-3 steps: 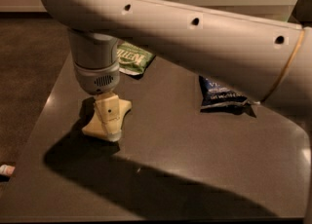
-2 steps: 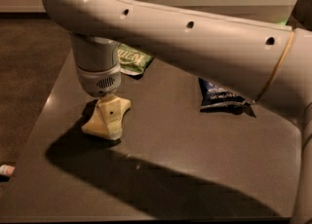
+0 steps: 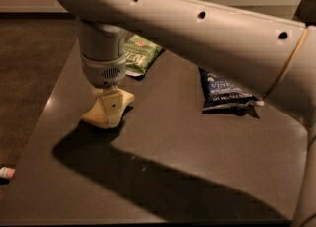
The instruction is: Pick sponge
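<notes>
The pale yellow sponge (image 3: 93,118) lies on the dark table (image 3: 197,171) near its left side. My gripper (image 3: 109,111) hangs straight down from the grey wrist and is right on the sponge, covering its middle. Only the sponge's left lower edge and a right corner (image 3: 128,97) show past the gripper. The sponge's underside seems to rest on the table.
A green chip bag (image 3: 141,55) lies just behind the gripper. A dark blue chip bag (image 3: 226,91) lies to the right, under my big arm link. The table's left edge (image 3: 47,107) is close to the sponge, with dark floor beyond it. A small object (image 3: 6,172) lies on the floor.
The wrist and gripper stay at the sponge. The arm has shifted slightly in the view. The sponge looks to have shifted slightly back on the table.
</notes>
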Tool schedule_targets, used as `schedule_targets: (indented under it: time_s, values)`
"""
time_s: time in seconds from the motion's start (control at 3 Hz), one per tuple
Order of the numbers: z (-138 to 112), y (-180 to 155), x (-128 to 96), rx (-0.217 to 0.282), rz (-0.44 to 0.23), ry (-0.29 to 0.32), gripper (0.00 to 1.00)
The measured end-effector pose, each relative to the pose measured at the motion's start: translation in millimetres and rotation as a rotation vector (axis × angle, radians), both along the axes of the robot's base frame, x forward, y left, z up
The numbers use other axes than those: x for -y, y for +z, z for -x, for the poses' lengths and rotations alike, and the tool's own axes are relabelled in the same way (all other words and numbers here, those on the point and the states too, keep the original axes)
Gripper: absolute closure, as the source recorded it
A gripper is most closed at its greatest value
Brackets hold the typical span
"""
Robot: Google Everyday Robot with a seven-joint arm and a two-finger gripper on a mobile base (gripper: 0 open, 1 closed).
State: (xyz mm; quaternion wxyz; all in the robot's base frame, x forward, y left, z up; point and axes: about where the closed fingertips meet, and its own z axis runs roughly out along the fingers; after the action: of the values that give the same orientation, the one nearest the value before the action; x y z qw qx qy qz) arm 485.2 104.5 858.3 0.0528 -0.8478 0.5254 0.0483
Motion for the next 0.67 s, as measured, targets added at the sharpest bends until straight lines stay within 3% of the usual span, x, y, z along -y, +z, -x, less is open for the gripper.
schedule_targets:
  time_s: [0.33,0.67]
  values:
    - [-11,39,-5,0.019,-0.055,-0.017,0.88]
    - [-23,81,-8,0.035,-0.114,-0.011,1.00]
